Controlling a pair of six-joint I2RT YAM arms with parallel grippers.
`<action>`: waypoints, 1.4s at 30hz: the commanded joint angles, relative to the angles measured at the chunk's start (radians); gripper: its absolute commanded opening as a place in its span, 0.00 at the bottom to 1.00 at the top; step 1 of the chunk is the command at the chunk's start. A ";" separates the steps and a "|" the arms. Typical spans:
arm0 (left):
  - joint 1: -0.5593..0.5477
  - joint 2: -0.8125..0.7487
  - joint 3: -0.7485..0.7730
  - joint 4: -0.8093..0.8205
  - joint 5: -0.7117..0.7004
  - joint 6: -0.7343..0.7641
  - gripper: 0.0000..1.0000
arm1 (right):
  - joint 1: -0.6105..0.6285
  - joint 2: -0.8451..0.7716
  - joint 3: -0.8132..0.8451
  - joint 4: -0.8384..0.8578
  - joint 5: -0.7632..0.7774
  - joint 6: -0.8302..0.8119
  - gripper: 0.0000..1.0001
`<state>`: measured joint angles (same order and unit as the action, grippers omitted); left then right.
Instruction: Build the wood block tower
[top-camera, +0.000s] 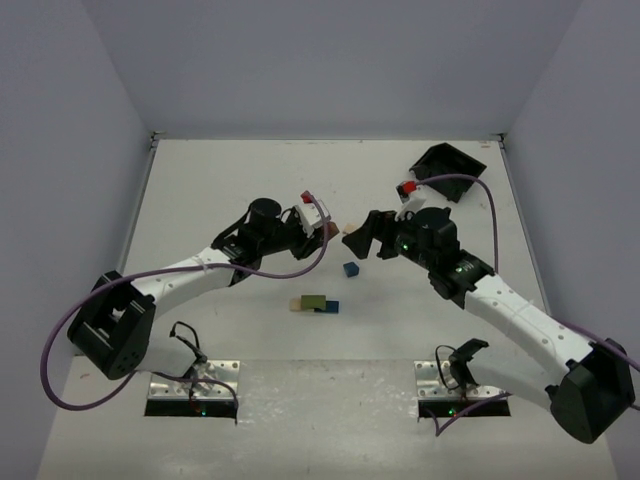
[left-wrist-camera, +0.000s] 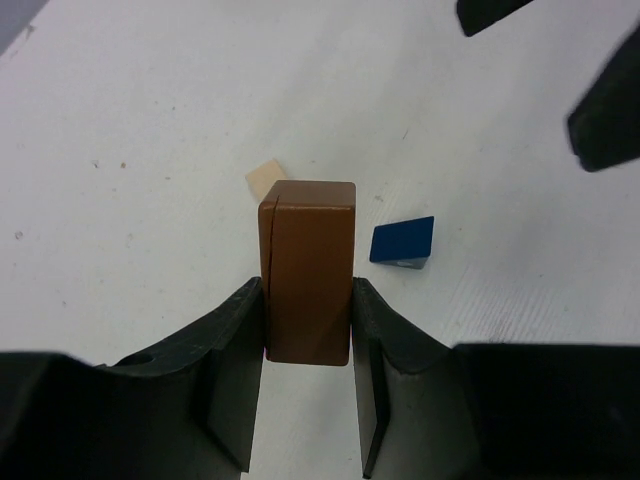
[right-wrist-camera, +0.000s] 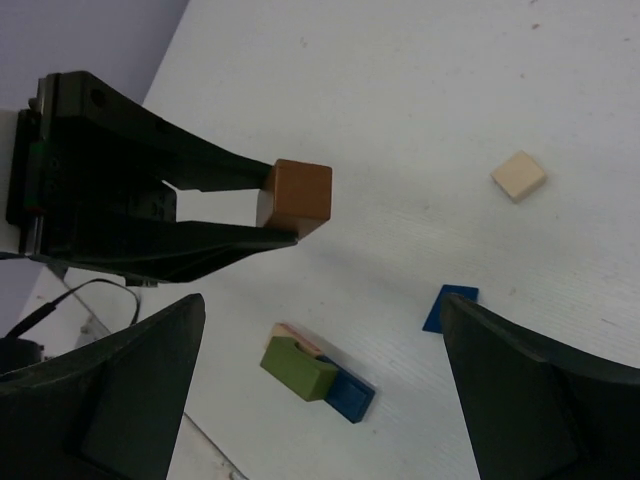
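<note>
White table (top-camera: 220, 190) | left end effector (left-wrist-camera: 308, 300) pinches rectangular brown block (left-wrist-camera: 310, 250) | right end effector (top-camera: 360, 233) spread

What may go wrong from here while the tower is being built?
The left pincer grips only one end of the brown block, so it might twist or slip. The open right pincer hangs close by; the two might bump. The olive green block lies unheld and may shift when something lands on it.

Robotics lab/test cell, by the look: bare white table (top-camera: 250, 180) boxed in by plain grey walls (top-camera: 60, 120), left arm (top-camera: 190, 272) & right arm (top-camera: 520, 320) w/ purple cables (top-camera: 290, 272) bolted to metal base plates (top-camera: 225, 370) at near edge.
</note>
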<state>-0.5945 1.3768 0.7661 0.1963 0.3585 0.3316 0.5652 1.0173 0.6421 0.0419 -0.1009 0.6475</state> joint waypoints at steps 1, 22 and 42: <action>0.004 -0.100 -0.064 0.192 0.062 -0.010 0.00 | 0.000 0.078 0.127 0.027 -0.116 0.068 0.99; -0.009 -0.116 -0.084 0.169 0.123 0.041 0.00 | 0.000 0.296 0.270 0.010 -0.170 0.110 0.67; -0.010 -0.140 -0.112 0.222 0.083 0.025 0.00 | 0.000 0.358 0.343 -0.075 -0.214 0.088 0.51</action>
<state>-0.6014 1.2810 0.6638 0.3211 0.4356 0.3607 0.5644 1.3699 0.9392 -0.0203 -0.2942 0.7517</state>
